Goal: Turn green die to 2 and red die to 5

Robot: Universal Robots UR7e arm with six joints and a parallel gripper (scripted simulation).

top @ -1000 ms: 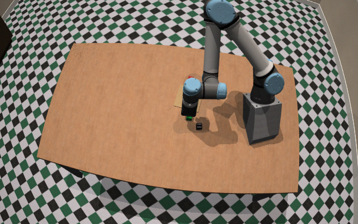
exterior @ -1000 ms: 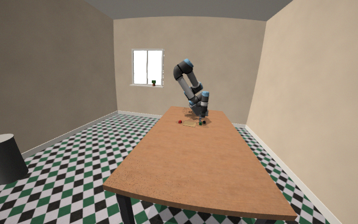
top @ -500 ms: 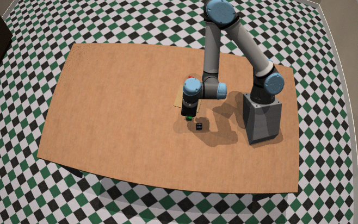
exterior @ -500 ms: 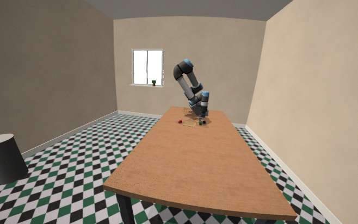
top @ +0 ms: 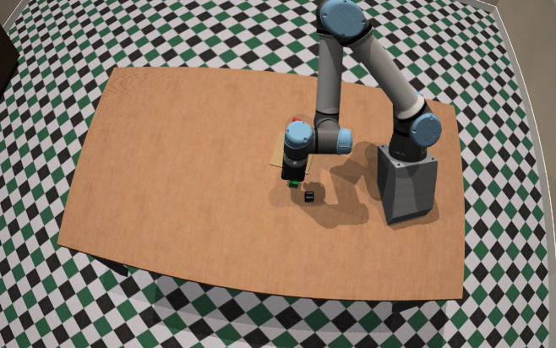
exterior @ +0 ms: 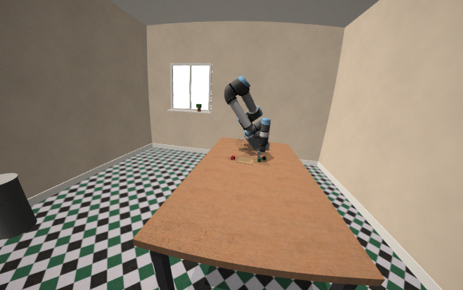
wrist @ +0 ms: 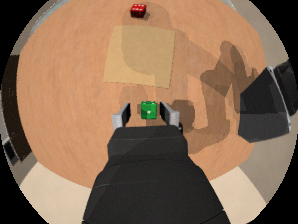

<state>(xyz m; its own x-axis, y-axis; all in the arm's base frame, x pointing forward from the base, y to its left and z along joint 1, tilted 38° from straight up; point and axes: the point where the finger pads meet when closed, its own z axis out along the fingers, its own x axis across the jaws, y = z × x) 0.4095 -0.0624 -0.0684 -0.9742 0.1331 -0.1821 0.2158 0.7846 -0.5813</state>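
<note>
The jaws are standing wide and holding nothing, with the green die [wrist: 148,110] sitting between the two fingers at the middle of the wrist view, which looks like lining up to grip it for turning. That die is resting on the desk [top: 177,177] just below the mat [wrist: 141,55] in that view, not on it. The red die [wrist: 137,10] is lying off the mat too, beyond its far edge near the top. The black die [top: 309,196] is sitting just lower right of the green one in the top view. There the arm is covering most of the mat and nearly all of the red die. Both green and red dice show pips in the wrist view.
</note>
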